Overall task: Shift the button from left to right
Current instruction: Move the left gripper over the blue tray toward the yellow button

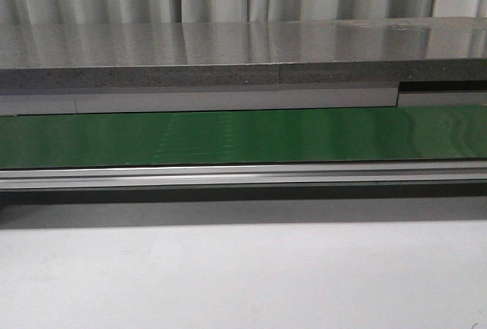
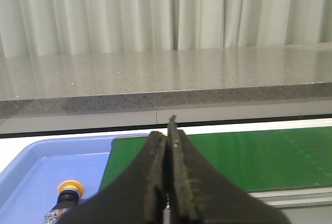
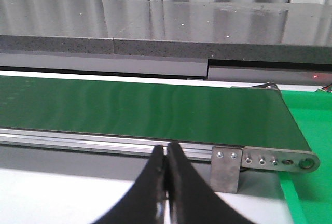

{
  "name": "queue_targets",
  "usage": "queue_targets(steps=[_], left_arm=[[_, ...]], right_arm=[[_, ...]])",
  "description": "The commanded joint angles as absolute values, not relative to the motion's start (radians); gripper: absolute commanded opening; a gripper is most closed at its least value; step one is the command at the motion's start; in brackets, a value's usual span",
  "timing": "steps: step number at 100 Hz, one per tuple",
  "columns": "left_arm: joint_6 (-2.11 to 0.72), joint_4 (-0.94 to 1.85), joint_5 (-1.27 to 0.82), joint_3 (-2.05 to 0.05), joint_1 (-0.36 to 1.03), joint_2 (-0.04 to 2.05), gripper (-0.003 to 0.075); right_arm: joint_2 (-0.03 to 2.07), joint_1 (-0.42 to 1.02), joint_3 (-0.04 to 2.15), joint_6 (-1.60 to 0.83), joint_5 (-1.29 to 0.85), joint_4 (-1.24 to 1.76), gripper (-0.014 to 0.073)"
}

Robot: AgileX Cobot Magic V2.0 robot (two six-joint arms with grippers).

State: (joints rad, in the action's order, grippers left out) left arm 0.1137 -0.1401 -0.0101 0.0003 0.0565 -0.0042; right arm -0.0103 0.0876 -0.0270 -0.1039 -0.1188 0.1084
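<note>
Green belt: a long conveyor belt (image 1: pixel 243 137) runs across the front view with nothing on it; neither arm shows in that view.
Button: the button (image 2: pixel 69 192) lies in a pale blue tray (image 2: pixel 31 168) at the left end of the belt, seen only from the left wrist; its yellow cap is plain, the dark body below it partly cut off by the picture edge.
Left pincer: the left pincer (image 2: pixel 167 130) has its tips pressed together with nothing between them, and it hangs near the tray, apart from the button.
Right pincer: the right pincer (image 3: pixel 166 154) is likewise pressed together and empty, above the pale tabletop (image 3: pixel 62 195) in front of the belt's right end.
Right side: a bright green surface (image 3: pixel 311 125) lies past the belt's end roller.
Progress: by my reckoning nothing is done yet; the button sits untouched on the left.
Left to do: open the left pincer, grasp the button, lift it out, carry it rightward and set it down.
</note>
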Motion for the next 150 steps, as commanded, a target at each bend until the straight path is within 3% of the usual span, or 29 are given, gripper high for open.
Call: queue_targets(steps=[1, 56, 86, 127, 150], left_arm=[[0.125, -0.134, 0.074, 0.036, 0.054, -0.035, -0.002], [0.125, -0.139, 0.076, 0.016, 0.054, -0.035, -0.002], [0.125, -0.139, -0.16, -0.197, 0.054, 0.033, -0.002], [0.125, -0.139, -0.54, -0.598, 0.054, 0.449, -0.002], [0.125, -0.119, -0.645, -0.749, 0.054, 0.702, -0.002]], right_arm=[[-0.031, 0.087, -0.013, -0.104, -0.036, 0.099, -0.0068], [-0.031, 0.087, -0.013, -0.104, -0.036, 0.099, -0.0068], [-0.031, 0.087, -0.013, -0.104, -0.036, 0.099, -0.0068], [-0.031, 0.087, -0.013, -0.104, -0.036, 0.099, -0.0068], [-0.031, 0.087, -0.013, -0.104, -0.036, 0.099, -0.0068]])
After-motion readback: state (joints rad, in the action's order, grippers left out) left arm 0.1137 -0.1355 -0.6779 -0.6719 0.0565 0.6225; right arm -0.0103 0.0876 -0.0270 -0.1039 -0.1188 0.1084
